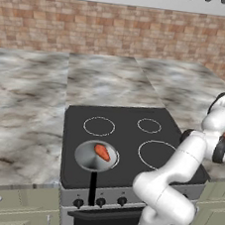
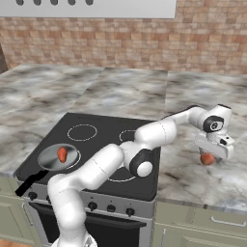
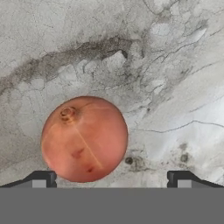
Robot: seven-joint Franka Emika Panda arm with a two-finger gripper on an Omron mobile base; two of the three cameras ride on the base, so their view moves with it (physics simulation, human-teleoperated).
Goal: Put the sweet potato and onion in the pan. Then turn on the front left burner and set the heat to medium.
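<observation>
we see the gripper point(image 3: 112, 177) with jaws wide apart just above the onion point(image 3: 84, 138), seemingly not touching; sweet potato point(image 1: 102, 152) lies in the pan point(image 1: 85, 157).

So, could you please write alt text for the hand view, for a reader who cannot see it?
A round reddish-brown onion lies on a grey marbled counter, seen from directly above. The gripper's two dark fingers stand wide apart at the bottom edge, the onion sitting nearer the left one, not yet gripped.
</observation>
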